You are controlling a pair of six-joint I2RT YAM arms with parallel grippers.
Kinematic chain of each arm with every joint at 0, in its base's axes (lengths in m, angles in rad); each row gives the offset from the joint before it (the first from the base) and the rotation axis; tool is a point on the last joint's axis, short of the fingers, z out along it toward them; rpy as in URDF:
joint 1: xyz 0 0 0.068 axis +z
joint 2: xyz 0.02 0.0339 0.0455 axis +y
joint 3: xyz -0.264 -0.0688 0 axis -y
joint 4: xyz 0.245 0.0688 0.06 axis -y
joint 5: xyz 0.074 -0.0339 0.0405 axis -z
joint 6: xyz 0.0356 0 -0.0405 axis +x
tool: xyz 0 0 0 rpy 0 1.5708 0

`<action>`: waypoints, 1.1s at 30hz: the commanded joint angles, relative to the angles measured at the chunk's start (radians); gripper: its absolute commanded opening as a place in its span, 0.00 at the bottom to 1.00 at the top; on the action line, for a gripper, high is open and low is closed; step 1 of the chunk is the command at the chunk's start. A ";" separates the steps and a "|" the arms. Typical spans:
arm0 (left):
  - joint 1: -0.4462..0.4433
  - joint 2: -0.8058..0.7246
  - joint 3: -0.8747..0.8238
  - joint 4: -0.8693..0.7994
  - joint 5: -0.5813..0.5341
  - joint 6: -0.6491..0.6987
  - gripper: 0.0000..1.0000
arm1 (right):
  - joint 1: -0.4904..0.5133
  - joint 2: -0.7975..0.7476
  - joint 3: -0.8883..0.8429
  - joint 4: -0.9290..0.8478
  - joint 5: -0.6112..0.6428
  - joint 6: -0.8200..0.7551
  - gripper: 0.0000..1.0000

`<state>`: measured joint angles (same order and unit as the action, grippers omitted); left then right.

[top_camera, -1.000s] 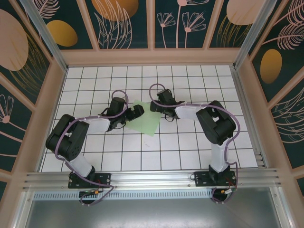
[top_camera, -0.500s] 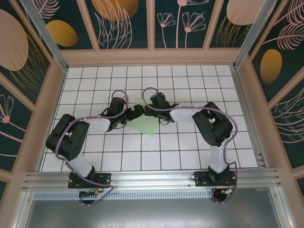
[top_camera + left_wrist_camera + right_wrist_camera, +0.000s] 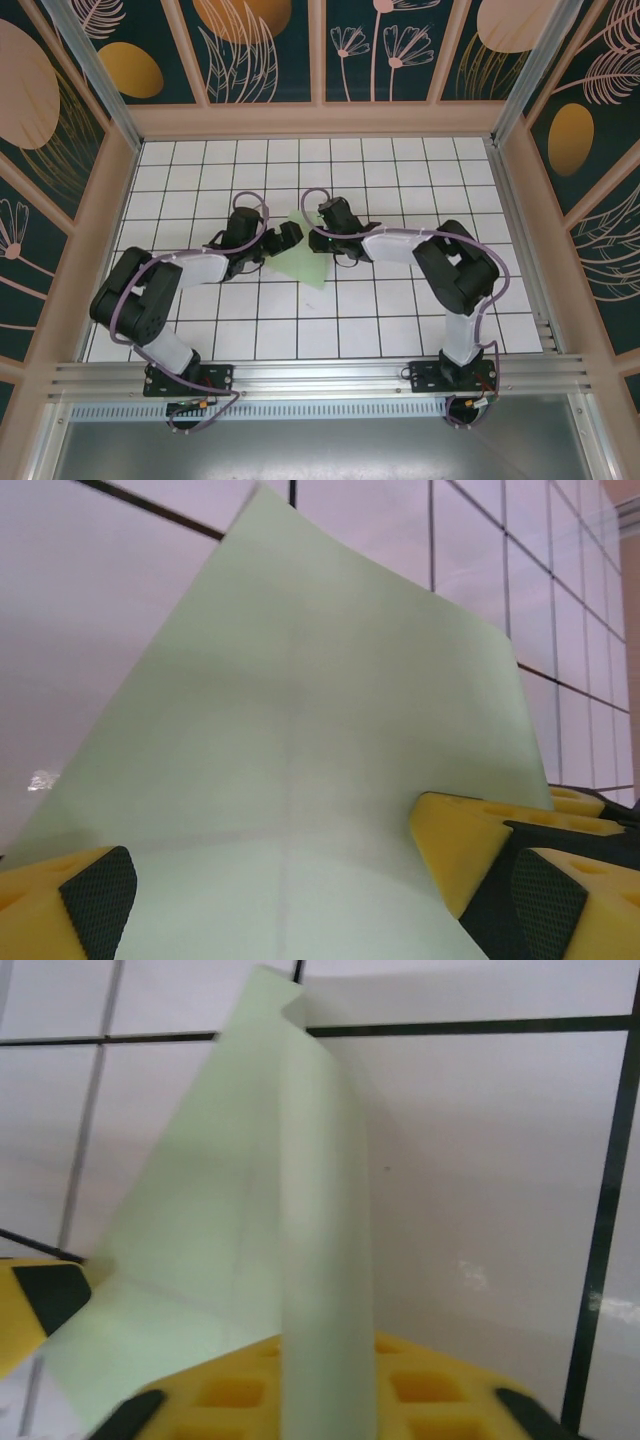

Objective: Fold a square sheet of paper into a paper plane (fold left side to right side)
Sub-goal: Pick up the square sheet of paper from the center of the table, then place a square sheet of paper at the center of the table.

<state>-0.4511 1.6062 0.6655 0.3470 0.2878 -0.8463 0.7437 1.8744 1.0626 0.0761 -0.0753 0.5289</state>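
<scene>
Since a second ago, the right arm has swung its forearm further left across the white grid table [image 3: 400,300]. The right gripper [image 3: 315,232] now sits at the middle of the sheet's right side, just beside the left gripper [image 3: 288,235]; before, it stood off the sheet's right side. The square sheet of paper [image 3: 306,262] showed then as a broad diamond. Now it is a narrow pale green wedge, mid-table between the two grippers. The left arm's elbow has slid slightly toward the left wall, its gripper barely shifted. Pose: both arms reach forward and bend inward, wrists low, fingertips nearly meeting over the sheet. Left wrist view: the left jaws stand wide apart, the sheet lying between the yellow fingers and rising away as a steep curved plane with a faint centre crease. Right wrist view: one edge of the sheet is lifted off the tiles and curls up between the yellow fingers. Whether the right jaws are clamped on it, cannot tell.
</scene>
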 commanded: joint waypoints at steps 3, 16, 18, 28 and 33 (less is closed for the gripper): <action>-0.001 -0.148 0.007 -0.067 -0.046 0.049 0.99 | -0.044 -0.134 -0.089 0.123 -0.139 -0.015 0.14; 0.013 -0.494 -0.001 -0.099 -0.030 0.246 0.99 | -0.336 -0.536 -0.257 0.173 -0.575 -0.099 0.13; 0.013 -0.524 0.006 -0.060 0.030 0.265 0.99 | -0.378 -0.592 -0.252 0.157 -0.639 -0.105 0.13; 0.012 -0.432 0.131 0.160 0.361 0.230 0.99 | -0.420 -0.728 -0.175 0.143 -0.836 -0.056 0.13; 0.013 -0.376 0.165 0.263 0.483 0.201 0.99 | -0.419 -0.746 -0.148 0.166 -0.897 -0.005 0.14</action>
<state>-0.4435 1.2083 0.7940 0.4946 0.6449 -0.6250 0.3286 1.1553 0.8772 0.2104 -0.8818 0.4816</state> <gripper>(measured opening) 0.988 0.138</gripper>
